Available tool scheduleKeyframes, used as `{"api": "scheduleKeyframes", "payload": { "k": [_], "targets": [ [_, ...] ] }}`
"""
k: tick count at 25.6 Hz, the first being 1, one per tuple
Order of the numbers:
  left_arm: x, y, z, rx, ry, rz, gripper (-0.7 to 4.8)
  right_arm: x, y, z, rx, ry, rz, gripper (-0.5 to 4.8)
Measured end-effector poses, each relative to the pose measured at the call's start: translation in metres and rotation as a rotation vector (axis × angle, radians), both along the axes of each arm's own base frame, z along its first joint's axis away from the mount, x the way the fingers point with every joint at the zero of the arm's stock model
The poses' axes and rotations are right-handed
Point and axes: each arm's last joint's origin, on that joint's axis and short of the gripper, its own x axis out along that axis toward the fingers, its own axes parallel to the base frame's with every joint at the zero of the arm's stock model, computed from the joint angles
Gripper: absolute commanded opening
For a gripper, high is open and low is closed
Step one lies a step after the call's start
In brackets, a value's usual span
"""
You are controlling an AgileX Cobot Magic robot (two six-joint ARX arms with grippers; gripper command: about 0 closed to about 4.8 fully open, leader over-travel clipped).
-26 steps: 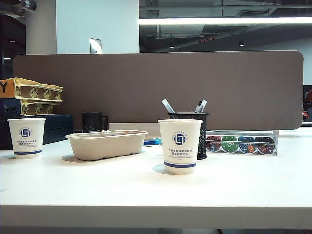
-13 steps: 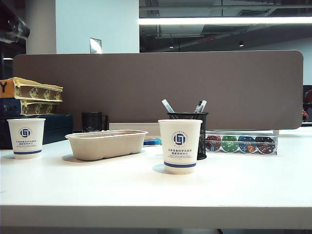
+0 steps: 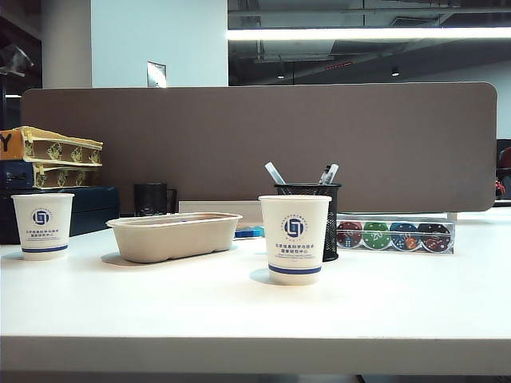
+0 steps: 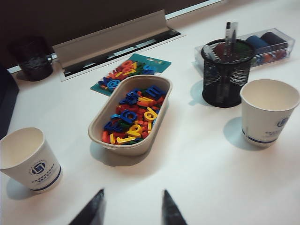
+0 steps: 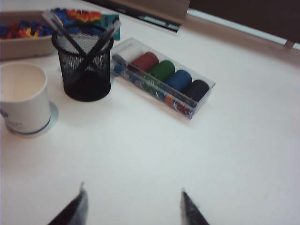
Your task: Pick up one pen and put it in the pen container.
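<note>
A: From the exterior view, where does the task stand?
B: The pen container (image 3: 330, 250) sits mid-worktop behind a paper cup (image 3: 295, 238), pens poking out, among them the slim clear pen (image 3: 275, 173). No pen lies loose on the worktop, so I judge the drop done and the sensible move is to back off clear of the cups.
A: Left wrist view?
B: The left pincer (image 4: 131, 211) hangs spread and empty over the near edge, a tray of toy letters (image 4: 131, 115) ahead.
A: Right wrist view?
B: The right pincer (image 5: 132, 206) is also spread, holding nothing, near the clear case of coloured rolls (image 5: 164, 77).
A: Any writing?
B: Blue logos on the cups, the print too small to read.
</note>
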Motion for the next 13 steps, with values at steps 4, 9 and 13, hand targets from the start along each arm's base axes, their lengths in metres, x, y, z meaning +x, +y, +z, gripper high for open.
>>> {"api": "scheduleKeyframes", "payload": {
  "k": [4, 9, 13],
  "targets": [
    [0.003, -0.001, -0.012, -0.018, -0.011, 0.006, 1.47, 0.005, 0.001, -0.002, 0.015, -0.053, 0.000, 2.43],
    [0.007, -0.003, -0.021, -0.100, -0.064, 0.029, 1.15, 0.010, 0.003, -0.007, 0.033, -0.109, 0.000, 2.43],
    [0.008, -0.003, -0.024, -0.114, -0.080, 0.039, 1.15, 0.013, 0.004, -0.014, 0.036, -0.127, -0.007, 2.43]
  ]
}}
